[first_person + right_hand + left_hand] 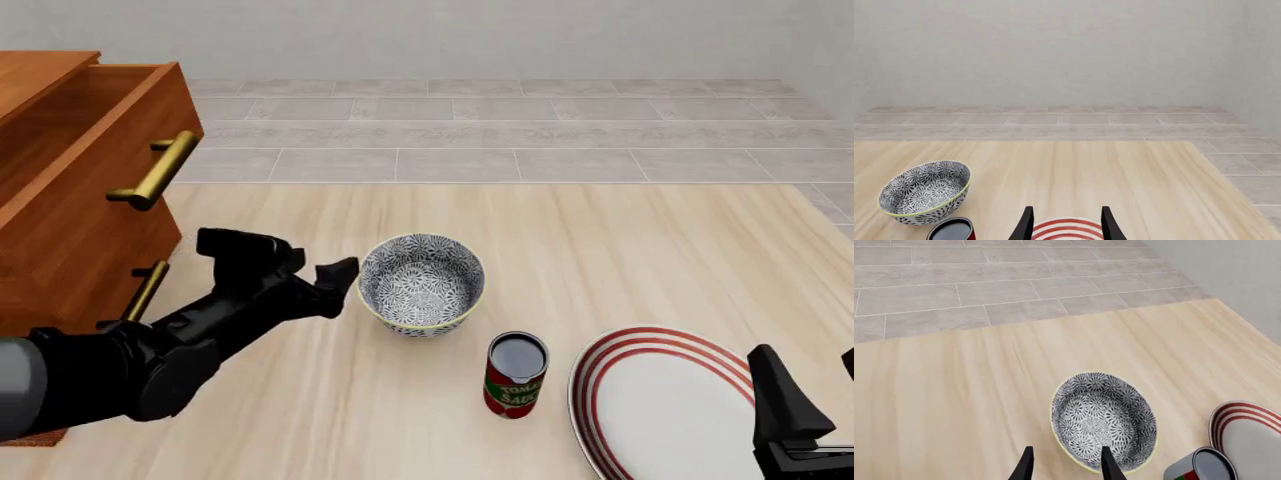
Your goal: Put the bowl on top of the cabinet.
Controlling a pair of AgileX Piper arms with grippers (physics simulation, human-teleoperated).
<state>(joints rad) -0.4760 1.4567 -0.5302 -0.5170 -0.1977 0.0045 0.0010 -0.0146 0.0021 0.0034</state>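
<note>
The worktop (641, 250) is showing pale, matt wood with fine straight grain, while the cabinet (67, 190) is glowing a warmer reddish-brown wood, its bar handles (158, 170) catching a brassy metallic sheen. The bowl (422, 283) is looking like smooth glazed ceramic, densely patterned in grey and white. The can (515, 374) is wearing a paper-like label under a dull grey metal top, and the plate (667, 410) is gleaming smooth and white. The left hand (320, 285) is reading as matt black plastic.

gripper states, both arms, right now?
Left gripper: open, one finger over the bowl rim, holding nothing.
Right gripper: open, empty, above the plate.
</note>
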